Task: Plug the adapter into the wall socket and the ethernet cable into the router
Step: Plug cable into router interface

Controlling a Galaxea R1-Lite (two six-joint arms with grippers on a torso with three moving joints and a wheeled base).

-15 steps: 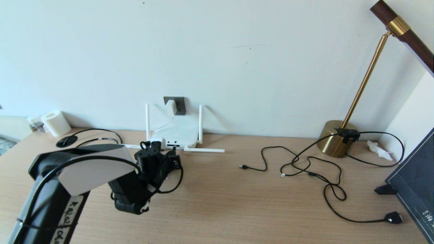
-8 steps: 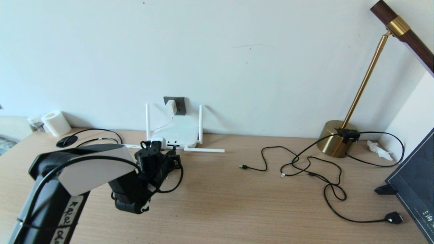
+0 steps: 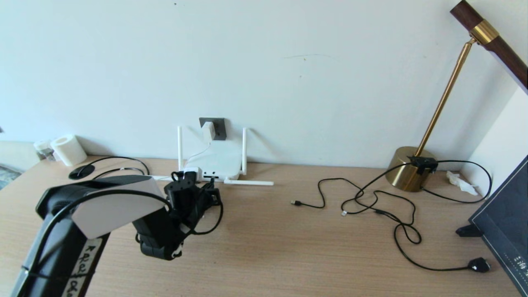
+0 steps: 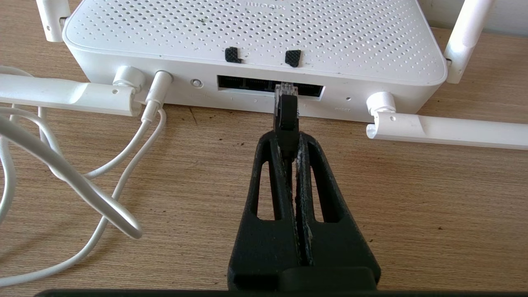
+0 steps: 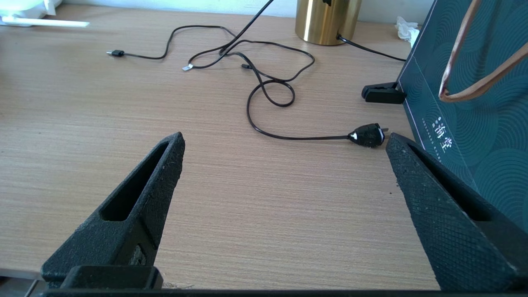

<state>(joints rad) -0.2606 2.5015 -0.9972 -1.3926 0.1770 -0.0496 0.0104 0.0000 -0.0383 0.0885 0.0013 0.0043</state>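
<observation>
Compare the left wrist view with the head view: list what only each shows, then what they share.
Only the left wrist view: the ethernet cable plug's clear tip at the router's dark port strip, pinched in the shut left gripper.
Only the head view: the adapter seated in the wall socket, the brass lamp, loose black cables.
Both: the router, its antennas and the wooden desk.

Your router (image 3: 218,161) sits on table (image 3: 264,255) against wall, directly below wall socket (image 3: 218,126); adapter (image 3: 208,130) in socket. Your left gripper (image 4: 288,142) before router, ethernet cable (image 4: 286,115) plug at ports. Lamp (image 3: 406,167) far right; loose cables (image 3: 371,206) between.
</observation>
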